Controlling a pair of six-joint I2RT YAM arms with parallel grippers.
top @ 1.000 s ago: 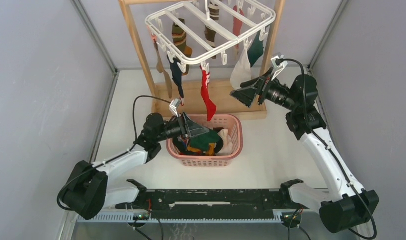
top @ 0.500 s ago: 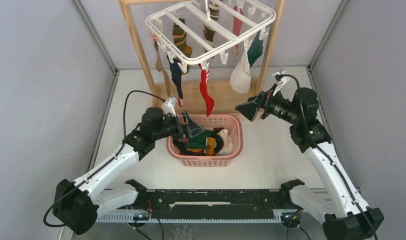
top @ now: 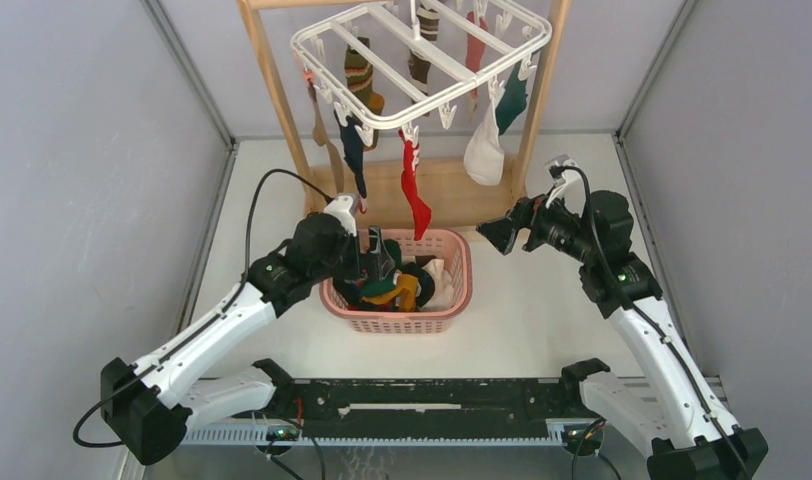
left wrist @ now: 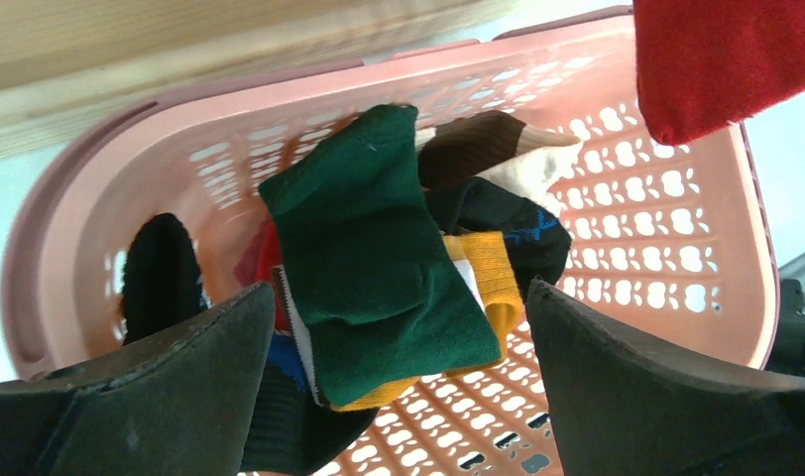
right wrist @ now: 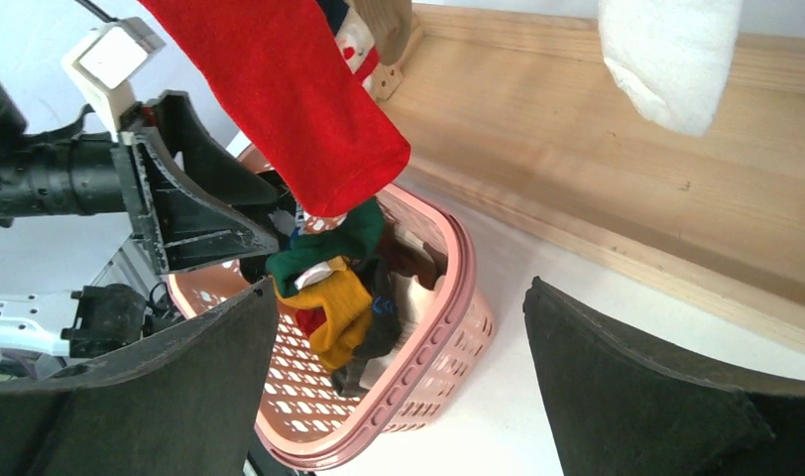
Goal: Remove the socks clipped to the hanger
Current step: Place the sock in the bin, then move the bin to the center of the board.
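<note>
The white hanger [top: 422, 62] hangs from the wooden rack with socks clipped to it: a red one [top: 414, 195], a navy one [top: 355, 155], a white one [top: 484, 150], a teal one [top: 512, 100] and striped ones further back. My left gripper [top: 375, 262] hovers open over the pink basket [top: 397, 322]. Through the left wrist view, a dark green sock [left wrist: 374, 248] lies loose on the pile between the spread fingers of that gripper [left wrist: 399, 288]. My right gripper [top: 497, 235] is open and empty, right of the basket, below the white sock [right wrist: 671, 59].
The wooden rack's base board [top: 452, 195] lies just behind the basket, with its uprights [top: 282, 110] on both sides of the hanger. The red sock [right wrist: 289, 99] dangles right above the basket's rim [right wrist: 458, 288]. Grey walls enclose the white table [top: 542, 310].
My left gripper has opened wide and the green sock now lies in the basket, which has shifted slightly left. My right gripper has dropped down and away from the white sock.
</note>
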